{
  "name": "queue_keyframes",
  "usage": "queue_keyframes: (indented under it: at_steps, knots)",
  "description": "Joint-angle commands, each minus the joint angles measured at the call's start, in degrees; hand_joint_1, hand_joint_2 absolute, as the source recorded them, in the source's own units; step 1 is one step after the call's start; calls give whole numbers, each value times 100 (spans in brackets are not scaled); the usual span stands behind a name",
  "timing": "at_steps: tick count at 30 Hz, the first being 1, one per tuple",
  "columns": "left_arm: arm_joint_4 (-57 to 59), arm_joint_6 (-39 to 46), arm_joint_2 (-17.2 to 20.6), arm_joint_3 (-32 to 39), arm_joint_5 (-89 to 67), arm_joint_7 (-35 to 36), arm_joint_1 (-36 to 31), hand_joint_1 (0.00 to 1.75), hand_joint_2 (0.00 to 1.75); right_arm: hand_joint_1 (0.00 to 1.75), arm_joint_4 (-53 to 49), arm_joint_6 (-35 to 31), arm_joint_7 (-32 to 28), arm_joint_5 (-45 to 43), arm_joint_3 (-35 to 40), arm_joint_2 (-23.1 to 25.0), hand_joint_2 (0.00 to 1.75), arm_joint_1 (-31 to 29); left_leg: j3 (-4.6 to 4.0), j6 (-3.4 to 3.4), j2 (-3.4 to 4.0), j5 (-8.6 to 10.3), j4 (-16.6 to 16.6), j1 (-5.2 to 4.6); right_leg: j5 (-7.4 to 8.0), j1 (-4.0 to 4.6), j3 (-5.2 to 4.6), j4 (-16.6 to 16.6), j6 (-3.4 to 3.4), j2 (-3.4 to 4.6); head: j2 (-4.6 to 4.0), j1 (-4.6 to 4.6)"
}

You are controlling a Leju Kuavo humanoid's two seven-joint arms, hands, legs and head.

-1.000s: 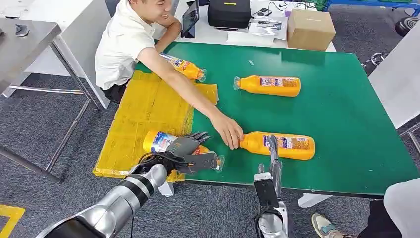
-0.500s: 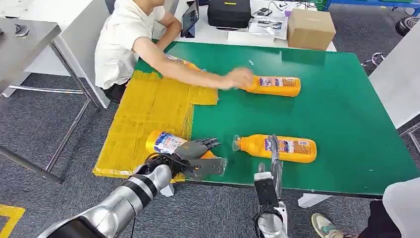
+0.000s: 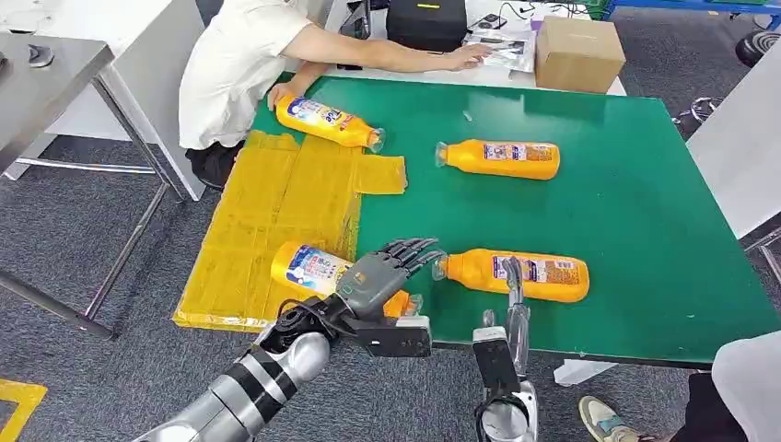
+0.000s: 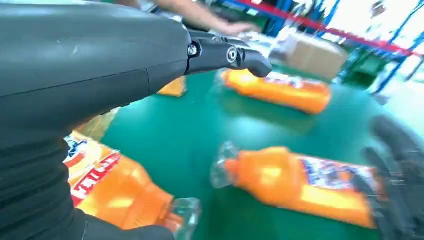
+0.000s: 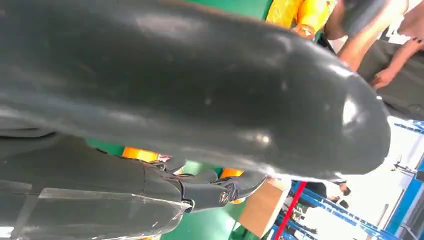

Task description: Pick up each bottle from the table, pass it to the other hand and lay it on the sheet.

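Observation:
An orange bottle (image 3: 308,267) (image 4: 115,190) lies on the yellow sheet (image 3: 276,193), its cap past the sheet's edge. My left hand (image 3: 382,276) (image 4: 100,65) hovers over its neck end, fingers spread, holding nothing. A second bottle (image 3: 520,274) (image 4: 300,185) lies on the green table (image 3: 645,203) near the front edge. My right hand (image 3: 513,299) (image 5: 175,100) hovers edge-on well above it, fingers straight, gripping nothing. A third bottle (image 3: 502,158) (image 4: 280,90) lies mid-table. A fourth (image 3: 327,122) lies at the sheet's back edge under a person's hand (image 3: 276,95).
A person in a white shirt (image 3: 235,74) sits at the back left, one arm reaching to the white table behind. A cardboard box (image 3: 578,53) and a black bag (image 3: 425,23) stand there. A grey table (image 3: 46,64) is at left. Another person's leg (image 3: 746,387) is at bottom right.
My left hand has lifted off the bottle on the sheet and shifted right. The person's arm left the mid-table bottle and reached to the back table. The right hand barely moved.

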Motion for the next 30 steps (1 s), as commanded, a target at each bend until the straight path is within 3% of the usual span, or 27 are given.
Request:
queue_keyframes:
  at_steps: [1,2,6,14,20,23,27,30]
  knots:
    - [-2344,97,689,-224,567,-181,1119,0,175,0,-345,-342,2,213,479,-182,0,247,13,-8,19,-7,-5,1,-2,1,5,-2,-9,20,0,0]
    - [-2484,105,722,-249,570,-173,1201,0,175,0,-374,-356,2,232,489,-173,175,285,22,-12,22,-11,-7,2,-5,2,12,-3,-12,25,0,-2]
    - [-3200,446,793,-232,590,-329,1767,0,175,0,-941,-486,2,188,571,-246,175,558,16,-11,15,-11,-4,1,-10,1,7,2,-12,16,0,-2]
    - [-3216,479,787,-205,606,-359,1812,0,175,0,-1054,-474,2,134,578,-267,175,591,14,-15,8,-8,-4,5,-9,3,6,-1,-17,12,0,-2]
    - [-3843,700,810,-125,895,-710,2581,0,175,0,-1866,-496,2,451,462,-318,175,1035,11,-9,10,-9,-6,1,-10,1,2,-2,-13,12,0,-2]
    - [-3706,850,603,-89,1265,-915,2446,0,175,0,-2121,-496,2,1333,-26,-222,175,1142,22,-15,5,-16,-6,3,-19,2,15,-1,-17,8,0,-2]
    - [-2582,805,78,-79,1991,-953,1686,0,175,0,-1749,-496,39,3421,-1352,-144,175,938,-2,-8,-31,4,-3,2,-9,1,-1,-4,-10,-28,0,-4]
    - [-2475,852,43,-53,2263,-985,1745,0,175,0,-1599,-496,2,4296,-1858,-182,175,813,7,-7,-29,6,-8,2,-6,1,3,-12,-12,-26,0,-2]
